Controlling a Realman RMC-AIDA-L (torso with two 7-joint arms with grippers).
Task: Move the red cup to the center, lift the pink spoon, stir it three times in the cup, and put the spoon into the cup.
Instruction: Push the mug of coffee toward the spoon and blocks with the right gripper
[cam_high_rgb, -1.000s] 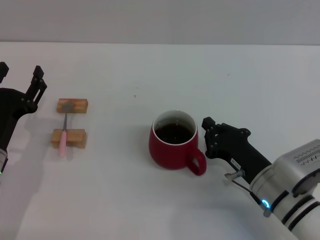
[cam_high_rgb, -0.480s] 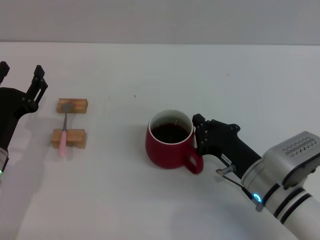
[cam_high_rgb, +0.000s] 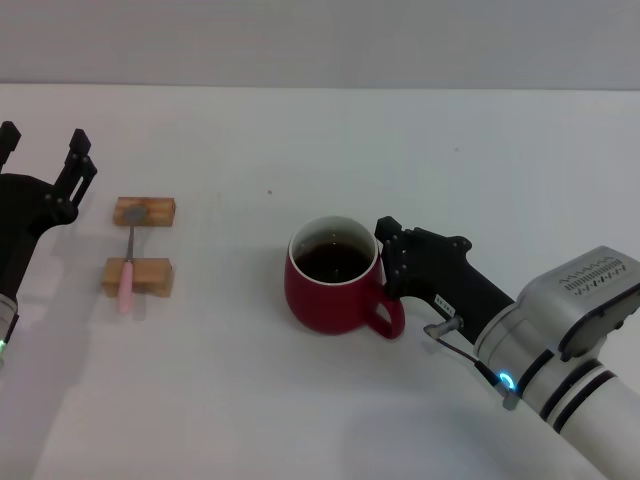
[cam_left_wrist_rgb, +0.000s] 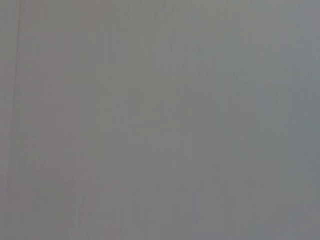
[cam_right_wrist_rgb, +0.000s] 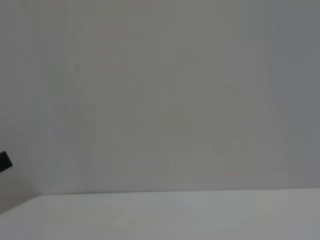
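The red cup (cam_high_rgb: 328, 300), holding dark liquid, stands near the middle of the white table (cam_high_rgb: 300, 420), its handle toward the right arm. My right gripper (cam_high_rgb: 388, 258) is shut and pressed against the cup's right side, just above the handle. Far to the left, the pink spoon (cam_high_rgb: 127, 270) lies across two wooden blocks, with its grey bowl on the far block. My left gripper (cam_high_rgb: 42, 150) hangs open at the left edge, apart from the spoon. Neither wrist view shows the cup or the spoon.
The far wooden block (cam_high_rgb: 146, 211) and the near wooden block (cam_high_rgb: 138, 275) hold the spoon off the table. A grey wall (cam_high_rgb: 320, 40) closes off the table's far edge.
My right gripper has moved left against the cup, and the cup has slid left with it. The left arm, the spoon and the blocks have stayed put.
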